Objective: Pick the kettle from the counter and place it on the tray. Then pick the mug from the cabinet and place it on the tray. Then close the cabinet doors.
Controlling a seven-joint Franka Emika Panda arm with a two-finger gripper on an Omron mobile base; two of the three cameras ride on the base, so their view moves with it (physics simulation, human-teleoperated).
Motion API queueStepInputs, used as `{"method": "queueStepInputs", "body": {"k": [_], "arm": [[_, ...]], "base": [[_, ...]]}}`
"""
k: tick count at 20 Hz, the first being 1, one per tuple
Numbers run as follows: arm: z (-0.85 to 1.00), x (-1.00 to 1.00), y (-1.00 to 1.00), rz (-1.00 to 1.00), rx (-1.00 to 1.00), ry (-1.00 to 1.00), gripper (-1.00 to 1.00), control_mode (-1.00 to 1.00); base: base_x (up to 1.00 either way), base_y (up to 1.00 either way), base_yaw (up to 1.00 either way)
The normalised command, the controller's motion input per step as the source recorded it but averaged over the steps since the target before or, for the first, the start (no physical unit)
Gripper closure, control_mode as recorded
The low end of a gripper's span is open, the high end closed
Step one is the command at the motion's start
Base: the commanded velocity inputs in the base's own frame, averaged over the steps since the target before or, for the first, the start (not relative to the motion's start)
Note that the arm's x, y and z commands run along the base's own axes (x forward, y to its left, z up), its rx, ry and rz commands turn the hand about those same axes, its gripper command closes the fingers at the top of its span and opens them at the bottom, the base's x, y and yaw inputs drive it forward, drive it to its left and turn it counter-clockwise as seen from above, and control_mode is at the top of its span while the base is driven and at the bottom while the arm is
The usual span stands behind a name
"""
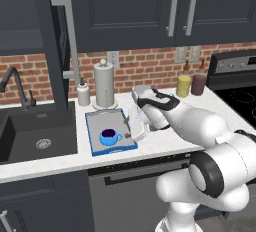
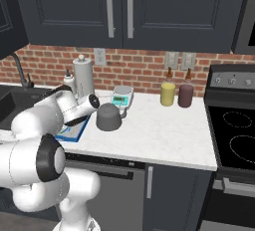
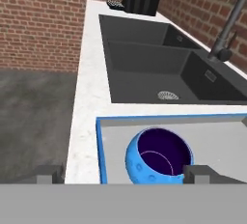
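The bright-blue mug [image 1: 109, 137] [image 3: 159, 156] stands upright on the grey, blue-rimmed tray [image 1: 97, 121] [image 3: 116, 136] on the white counter [image 1: 165, 143]. My gripper [image 1: 128, 127] [image 3: 123, 175] hovers just right of the mug, open, its fingertips [image 3: 48, 172] wide apart and nothing held. The mug sits closer to one fingertip. The dark-grey kettle [image 2: 108, 117] stands just right of the tray [image 2: 74, 131], in front of the white scale; my arm hides where its base meets the tray. One cabinet door [image 1: 56, 51] with a long silver handle hangs open over the tray's left side.
A paper-towel roll [image 1: 104, 83] and a soap bottle [image 1: 83, 94] stand behind the tray. The dark sink [image 1: 35, 138] with its faucet [image 1: 15, 83] lies left. A white scale [image 2: 122, 97], a yellow jar [image 2: 168, 94] and a dark-red jar [image 2: 185, 95] sit right, before the stove [image 2: 234, 135].
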Motion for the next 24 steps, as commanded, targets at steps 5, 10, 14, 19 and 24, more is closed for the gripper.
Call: {"method": "queueStepInputs", "body": {"k": [5,10,14,19,24], "arm": [[1.0,-0.24,-0.08,0.0,0.0,0.0,-1.0,-1.0],[0.98,-0.24,-0.09,0.0,0.0,0.0,-1.0,-1.0],[0.63,-0.31,-0.21,-0.09,0.0,0.14,-1.0,-1.0],[0.34,-0.05,-0.45,-0.11,0.0,0.24,-1.0,-1.0],[0.23,0.0,-0.7,0.01,0.0,0.03,-1.0,-1.0]], "base": [[0.0,0.0,0.0],[0.0,0.0,0.0],[0.0,0.0,0.0],[0.0,0.0,0.0],[0.0,0.0,0.0]]}}
